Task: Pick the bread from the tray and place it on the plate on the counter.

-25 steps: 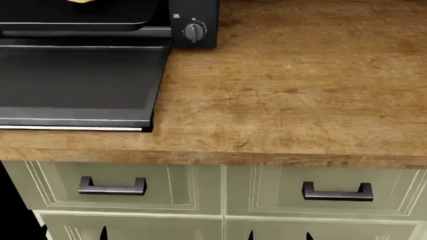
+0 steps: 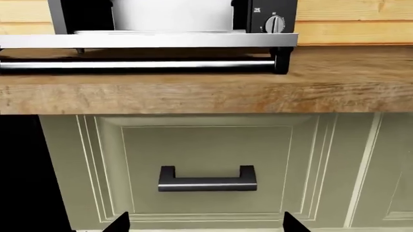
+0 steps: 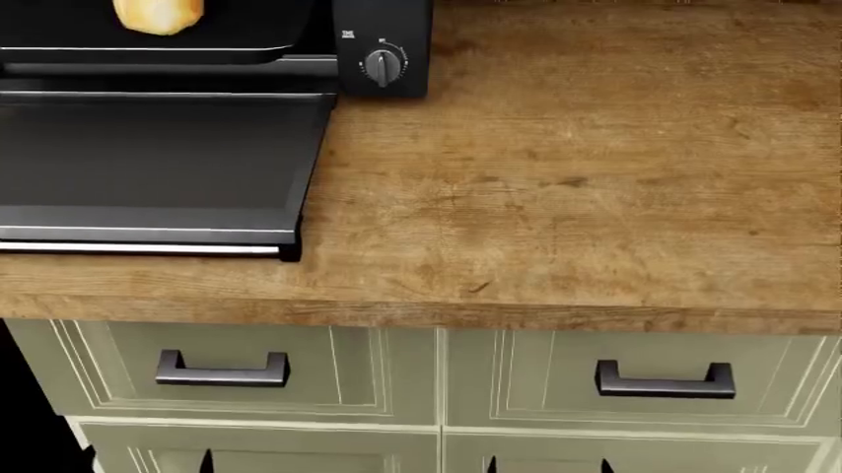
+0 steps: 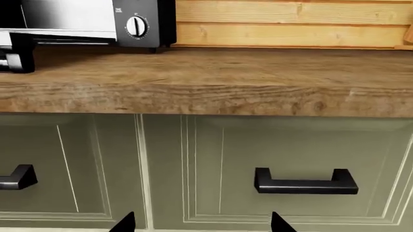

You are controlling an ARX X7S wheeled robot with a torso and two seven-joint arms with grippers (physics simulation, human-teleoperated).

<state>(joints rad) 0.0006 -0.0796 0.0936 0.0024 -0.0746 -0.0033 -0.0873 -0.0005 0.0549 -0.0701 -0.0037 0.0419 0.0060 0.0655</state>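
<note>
So the bread (image 3: 158,15) is a small oval golden roll with a mottled crust, sitting on the tray (image 3: 250,47) at the top left of the head view. The tray is shallow and black with a thin shiny rim, and it sits inside the toaster oven (image 3: 382,44), whose flat black glass door (image 3: 158,163) lies folded down onto the counter (image 3: 566,187). The door has a silvery bar handle (image 2: 139,64) along its front edge. The counter is brown wood with a rough weathered grain and a thick front edge. Below it are pale green drawers (image 3: 224,370) with framed panels and dark squared bar handles (image 3: 221,370). There's a round dial (image 3: 383,65) on the oven's black side panel with tiny white writing above it, too small to read. The wall (image 4: 290,24) behind is light wooden planks.

Left gripper (image 2: 205,223) and right gripper (image 4: 200,223) both hang low in front of the drawers, dark fingertips spread apart with nothing between them
</note>
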